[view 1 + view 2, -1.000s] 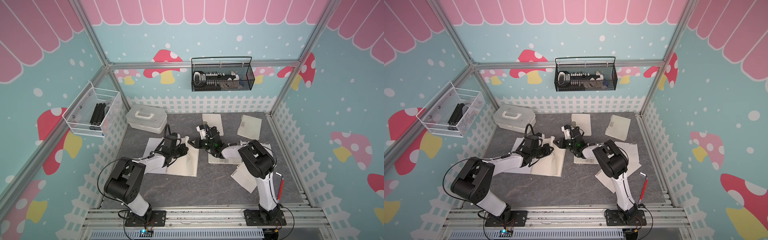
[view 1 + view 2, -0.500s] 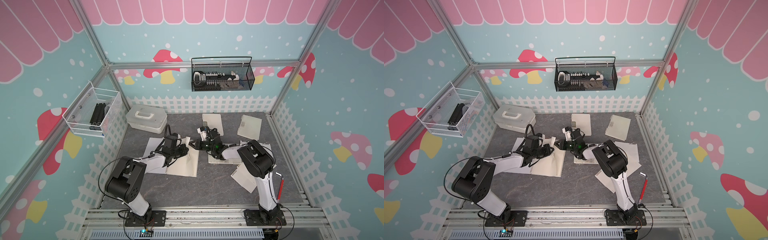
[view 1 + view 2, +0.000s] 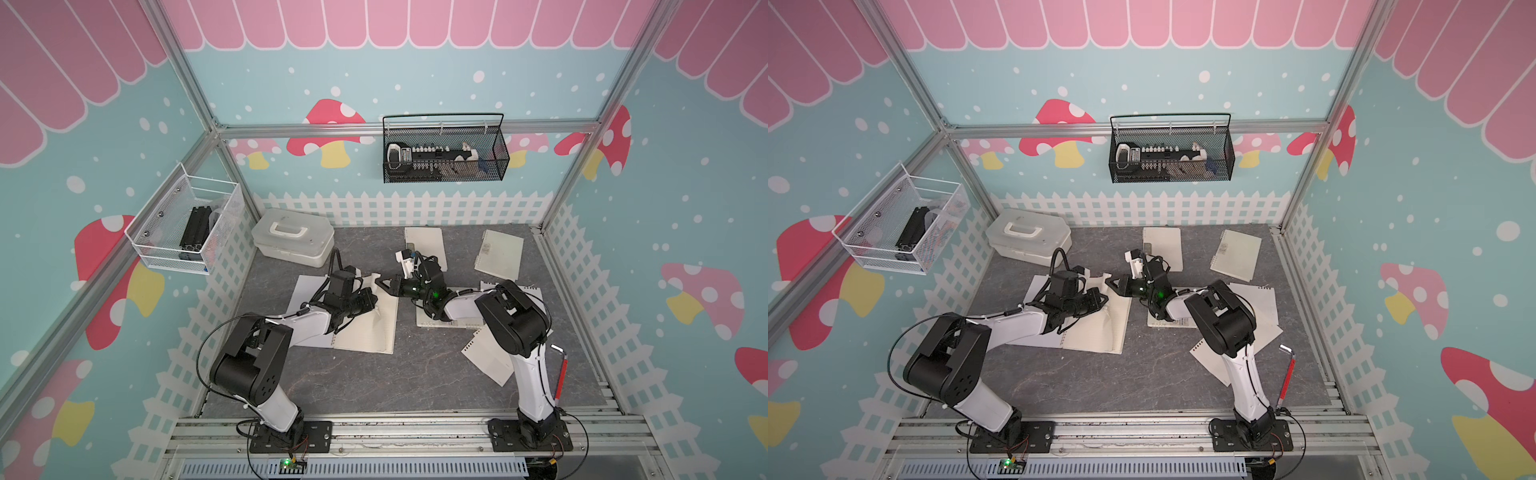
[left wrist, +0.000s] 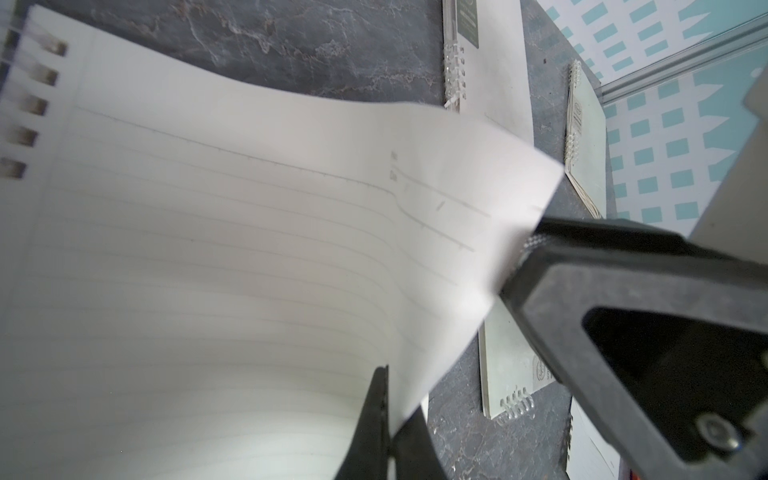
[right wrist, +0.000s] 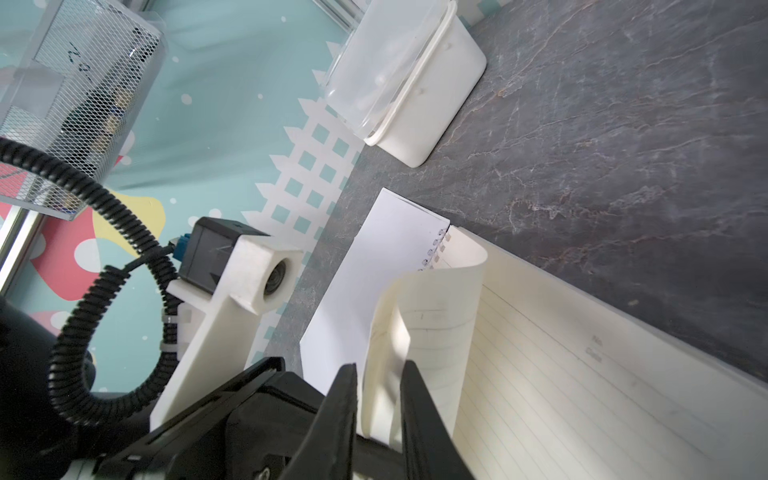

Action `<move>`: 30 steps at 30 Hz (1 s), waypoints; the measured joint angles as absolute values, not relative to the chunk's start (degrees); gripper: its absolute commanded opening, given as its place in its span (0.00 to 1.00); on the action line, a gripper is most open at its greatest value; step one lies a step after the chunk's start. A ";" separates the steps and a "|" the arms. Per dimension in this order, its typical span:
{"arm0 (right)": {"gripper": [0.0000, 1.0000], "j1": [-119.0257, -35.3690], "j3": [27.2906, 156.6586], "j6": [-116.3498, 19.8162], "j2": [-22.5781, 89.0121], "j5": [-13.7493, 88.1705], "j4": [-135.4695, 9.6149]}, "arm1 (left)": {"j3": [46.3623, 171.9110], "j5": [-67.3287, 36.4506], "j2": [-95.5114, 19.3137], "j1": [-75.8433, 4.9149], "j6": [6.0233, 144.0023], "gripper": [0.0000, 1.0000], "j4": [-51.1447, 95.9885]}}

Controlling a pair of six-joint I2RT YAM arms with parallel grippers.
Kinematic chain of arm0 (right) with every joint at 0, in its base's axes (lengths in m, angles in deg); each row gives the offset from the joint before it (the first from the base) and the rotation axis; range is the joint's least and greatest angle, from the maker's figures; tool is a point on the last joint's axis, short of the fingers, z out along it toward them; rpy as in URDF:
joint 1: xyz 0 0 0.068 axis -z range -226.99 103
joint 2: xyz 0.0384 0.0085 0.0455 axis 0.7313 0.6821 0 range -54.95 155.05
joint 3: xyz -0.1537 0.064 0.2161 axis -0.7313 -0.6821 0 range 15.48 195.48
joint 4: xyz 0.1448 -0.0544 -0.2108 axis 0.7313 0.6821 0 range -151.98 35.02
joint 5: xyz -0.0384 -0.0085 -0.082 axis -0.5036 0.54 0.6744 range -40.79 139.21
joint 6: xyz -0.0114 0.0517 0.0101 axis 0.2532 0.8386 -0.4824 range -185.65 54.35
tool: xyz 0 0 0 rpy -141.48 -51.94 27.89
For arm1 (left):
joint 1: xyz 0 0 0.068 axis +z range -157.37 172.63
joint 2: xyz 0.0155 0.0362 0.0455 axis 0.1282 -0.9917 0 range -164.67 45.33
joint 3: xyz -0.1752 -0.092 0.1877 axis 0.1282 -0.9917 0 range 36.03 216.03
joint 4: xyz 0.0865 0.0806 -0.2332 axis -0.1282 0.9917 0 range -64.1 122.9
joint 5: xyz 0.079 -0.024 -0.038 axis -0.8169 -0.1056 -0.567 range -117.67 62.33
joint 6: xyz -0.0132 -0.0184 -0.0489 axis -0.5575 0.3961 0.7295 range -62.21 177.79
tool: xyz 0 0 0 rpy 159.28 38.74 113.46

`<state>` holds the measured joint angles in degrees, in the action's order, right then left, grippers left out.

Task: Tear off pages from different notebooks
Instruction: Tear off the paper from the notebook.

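Cream lifted page [image 4: 249, 249], centre table: who has hold of it? — DESK

Only the left arm. Left gripper [image 4: 388, 399], fingers pressed together on the sheet's free edge. Right gripper [image 5: 378, 386], jaws narrow, not yet closed on a curled fold of the same sheet near its corner. The two tips sit close together above the open notebook [image 3: 374, 328]. — PHOTOGRAPHER

And the sheet's other edge? — DESK

Punch-hole edge down at the wire coil [image 5: 436, 245], on the side of the open notebook toward the left arm. The rest arches up off the lined pages beneath. — PHOTOGRAPHER

Room around them? — DESK

Tight to the right: only a thin strip of grey tabletop [image 3: 395, 386] parts the open notebook from a closed notebook [image 3: 440, 322] lying under the right arm. Two more notebooks [image 3: 428, 245] lie at the back by the fence-print wall, apart from each other. Loose pages [image 3: 490, 361] overlap beside the right arm. White box [image 3: 293, 243] stands in the back left corner, just beyond the open notebook. Widest bare stretch: from the open notebook's near edge to the front rail. — PHOTOGRAPHER
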<state>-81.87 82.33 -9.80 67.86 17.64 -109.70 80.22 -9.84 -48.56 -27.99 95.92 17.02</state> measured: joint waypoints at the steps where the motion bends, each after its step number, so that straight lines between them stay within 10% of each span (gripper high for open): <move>1: 0.18 -81.87 82.53 -9.64 68.03 17.62 -109.70 | 80.22 -9.87 -48.56 -27.99 95.92 0.02 17.02; 30: 0.17 -81.17 82.07 -9.86 69.34 16.00 -112.72 | 80.22 -8.25 -48.53 -26.98 96.14 0.03 17.00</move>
